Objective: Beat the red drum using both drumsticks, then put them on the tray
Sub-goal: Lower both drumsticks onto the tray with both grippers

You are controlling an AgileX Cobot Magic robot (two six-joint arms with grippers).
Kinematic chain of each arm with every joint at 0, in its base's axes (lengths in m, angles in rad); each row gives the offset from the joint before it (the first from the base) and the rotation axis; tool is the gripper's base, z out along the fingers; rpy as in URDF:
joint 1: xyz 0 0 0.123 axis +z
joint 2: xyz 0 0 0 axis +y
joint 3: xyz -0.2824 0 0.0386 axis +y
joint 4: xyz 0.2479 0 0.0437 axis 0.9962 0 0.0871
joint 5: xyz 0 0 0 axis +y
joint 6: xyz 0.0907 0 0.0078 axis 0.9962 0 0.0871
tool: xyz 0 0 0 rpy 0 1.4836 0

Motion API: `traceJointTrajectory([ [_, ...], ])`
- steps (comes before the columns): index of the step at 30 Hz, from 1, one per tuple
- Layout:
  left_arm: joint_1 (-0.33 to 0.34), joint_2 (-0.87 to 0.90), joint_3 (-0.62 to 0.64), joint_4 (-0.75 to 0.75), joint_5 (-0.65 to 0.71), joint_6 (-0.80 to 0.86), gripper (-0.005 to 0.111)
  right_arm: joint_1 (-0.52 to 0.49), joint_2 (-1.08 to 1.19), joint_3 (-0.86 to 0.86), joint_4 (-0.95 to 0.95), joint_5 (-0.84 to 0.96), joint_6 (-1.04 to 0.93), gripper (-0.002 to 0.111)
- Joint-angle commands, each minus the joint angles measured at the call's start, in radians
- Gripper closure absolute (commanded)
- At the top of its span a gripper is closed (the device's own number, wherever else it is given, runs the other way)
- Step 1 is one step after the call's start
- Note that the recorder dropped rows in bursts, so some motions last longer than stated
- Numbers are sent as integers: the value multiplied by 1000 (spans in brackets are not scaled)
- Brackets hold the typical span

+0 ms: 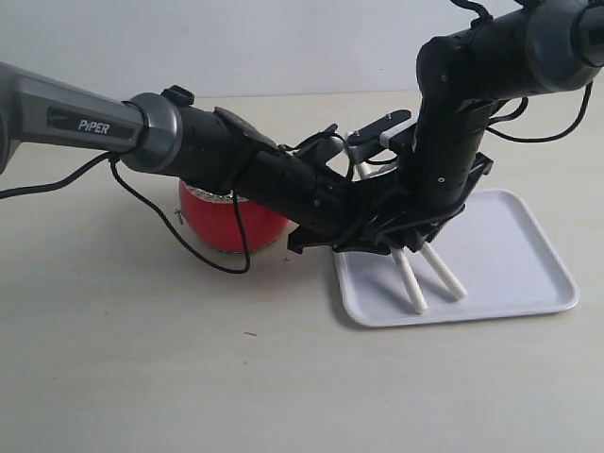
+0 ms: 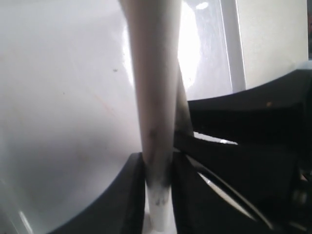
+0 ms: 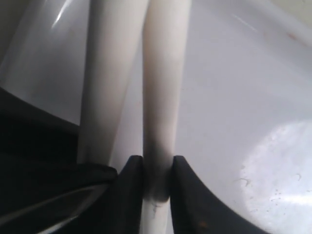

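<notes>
The red drum point(image 1: 212, 222) stands left of the white tray point(image 1: 510, 264), half hidden behind my left arm. Both grippers hang close together over the tray's left part. My left gripper point(image 1: 373, 236) point(image 2: 158, 161) is shut on one pale drumstick point(image 2: 153, 73) point(image 1: 411, 283). Beside it, my right gripper point(image 1: 425, 231) point(image 3: 158, 163) is shut on the other drumstick point(image 3: 165, 73) point(image 1: 444, 272). The two sticks slant down side by side, and their free ends reach the tray floor point(image 3: 234, 97). The left-held stick point(image 3: 109, 73) also shows in the right wrist view.
My left arm point(image 1: 236, 156) stretches across above the drum, and a black cable point(image 1: 189, 241) loops down in front of it. The right arm point(image 1: 453, 123) comes down from the upper right. The tray's right half point(image 1: 528, 245) holds nothing; beige tabletop point(image 1: 189, 359) lies all round.
</notes>
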Motion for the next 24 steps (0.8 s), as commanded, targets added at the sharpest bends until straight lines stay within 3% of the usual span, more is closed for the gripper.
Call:
traceJointTrajectory([
  [1, -15, -19, -14, 2, 52, 13, 107, -10, 16, 6, -57, -41, 109, 108],
  [18, -15, -19, -14, 20, 52, -7, 107, -34, 107, 6, -32, 6, 82, 108],
  [24, -15, -19, -14, 49, 51, -7, 107, -34, 126, 6, -15, 6, 57, 98],
])
